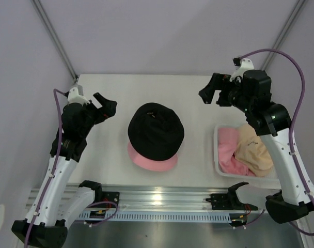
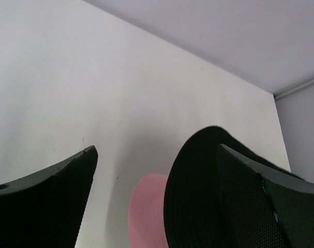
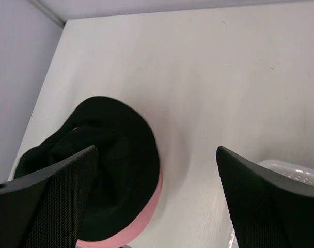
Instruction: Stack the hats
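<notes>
Both arms share one build. The long links of the left arm (image 1: 53, 181) and right arm (image 1: 287, 155) wear glossy white shells, joined by chunky black joints above black bases. A purple cable (image 1: 273, 50) loops along the right arm, and a second purple cable (image 1: 55, 103) trails along the left. The left gripper (image 1: 106, 106) and right gripper (image 1: 207, 90) are black, and their fingers (image 2: 59, 201) are faced in a fine dotted texture.

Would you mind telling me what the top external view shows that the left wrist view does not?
Of the two, only the top external view shows the white basket holding a beige hat and pink fabric, and the open right gripper. Only the left wrist view shows the textured pads of the left gripper up close. Both show the black hat lying on the pink hat on the table.
</notes>
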